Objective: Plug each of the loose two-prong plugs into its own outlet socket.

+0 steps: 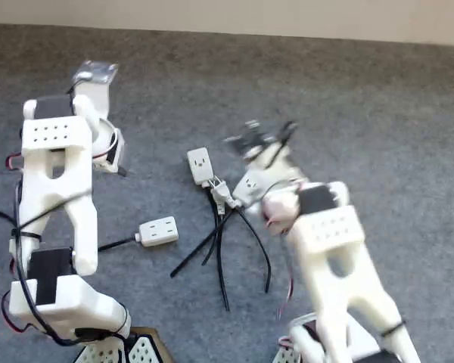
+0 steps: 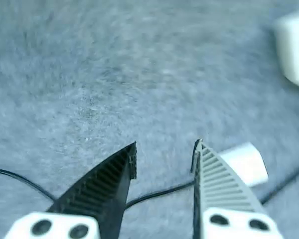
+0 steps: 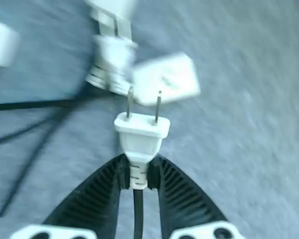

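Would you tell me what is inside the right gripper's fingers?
The right gripper clamps a white two-prong plug at its neck; the fingers cover the neck's sides.

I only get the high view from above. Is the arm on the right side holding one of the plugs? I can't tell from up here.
Observer: Yes. In the right wrist view, the right gripper is shut on a white plastic two-prong plug.
Operator: Is it plugged in yet?
Observer: No. Both metal prongs are bare, pointing at a white boxy socket block.
Operator: What about the other gripper?
Observer: The left gripper is open, holding nothing, above the grey carpet.
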Action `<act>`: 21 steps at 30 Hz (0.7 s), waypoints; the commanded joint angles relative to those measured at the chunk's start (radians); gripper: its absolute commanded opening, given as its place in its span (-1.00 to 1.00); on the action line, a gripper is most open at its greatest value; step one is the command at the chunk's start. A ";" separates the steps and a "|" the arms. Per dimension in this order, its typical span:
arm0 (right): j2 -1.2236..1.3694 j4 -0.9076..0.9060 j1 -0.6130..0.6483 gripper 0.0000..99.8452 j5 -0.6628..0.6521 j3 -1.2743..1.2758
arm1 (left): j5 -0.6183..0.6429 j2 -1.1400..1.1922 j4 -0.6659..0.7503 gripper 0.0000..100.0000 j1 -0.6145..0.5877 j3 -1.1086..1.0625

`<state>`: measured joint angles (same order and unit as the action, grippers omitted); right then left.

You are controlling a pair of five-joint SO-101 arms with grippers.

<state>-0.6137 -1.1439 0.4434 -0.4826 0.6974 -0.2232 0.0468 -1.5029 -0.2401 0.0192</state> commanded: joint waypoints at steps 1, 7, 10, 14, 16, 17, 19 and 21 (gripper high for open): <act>-0.093 -0.027 0.182 -0.99 0.060 -0.004 | -0.094 -0.168 -0.121 -0.57 0.036 0.131; -0.148 0.099 0.328 -0.99 0.157 0.050 | -0.183 -0.506 -0.100 -0.44 0.041 -0.073; -0.202 0.234 0.395 -0.99 0.219 0.154 | -0.192 -0.685 0.025 -0.42 0.041 -0.300; -0.245 0.334 0.429 -0.99 0.256 0.269 | -0.189 -0.924 0.175 -0.35 0.041 -0.611; -0.255 0.372 0.429 -0.99 0.284 0.292 | -0.184 -1.040 0.233 -0.30 0.044 -0.736; -0.254 0.383 0.429 -0.99 0.287 0.302 | -0.161 -1.095 0.264 -0.28 0.044 -0.786; -0.254 0.410 0.430 -0.99 0.293 0.309 | -0.106 -1.194 0.313 -0.26 0.044 -0.865; -0.254 0.421 0.432 -0.99 0.293 0.335 | -0.058 -1.285 0.341 -0.25 0.047 -0.923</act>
<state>-0.8393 -0.7557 0.8638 -0.2033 1.0226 -0.3629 -1.0518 -1.2375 -0.2079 -0.7910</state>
